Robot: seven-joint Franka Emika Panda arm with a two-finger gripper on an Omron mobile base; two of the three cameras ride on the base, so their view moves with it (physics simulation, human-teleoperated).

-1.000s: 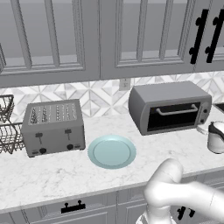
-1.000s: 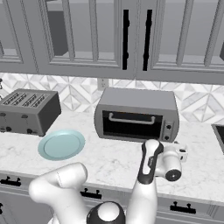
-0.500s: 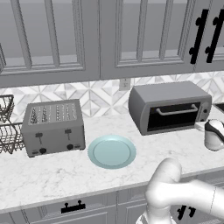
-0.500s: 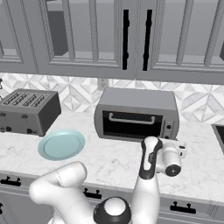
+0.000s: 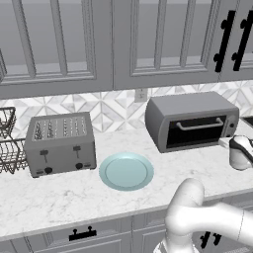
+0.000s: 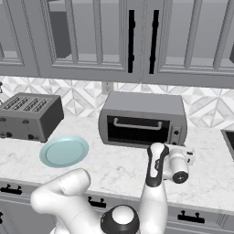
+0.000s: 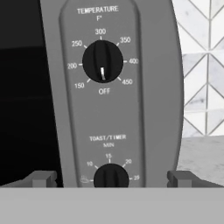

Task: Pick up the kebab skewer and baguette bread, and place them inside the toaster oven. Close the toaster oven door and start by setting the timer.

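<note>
Overhead, grey cabinets (image 5: 113,44) span the marble counter (image 5: 74,197).

Grey panelled wall cabinets (image 5: 99,39) with black handles (image 6: 131,41) hang above a diamond-tiled backsplash (image 5: 113,111) and white marble bench (image 5: 59,197).

The gripper (image 7: 109,178) faces the control panel at the right end of the toaster oven (image 6: 142,118), close before it, fingers (image 7: 41,178) spread to either side of the timer knob (image 7: 111,176). The temperature knob (image 7: 103,62) sits above the timer knob, and the door (image 6: 135,130) lies to the gripper's left. Further left on the counter (image 5: 59,195) lies a plate (image 5: 126,171), in front of and between oven and toaster (image 5: 60,143). A wire rack (image 5: 9,143) stands left of the toaster. Cabinets (image 5: 113,39) hang above.
</note>
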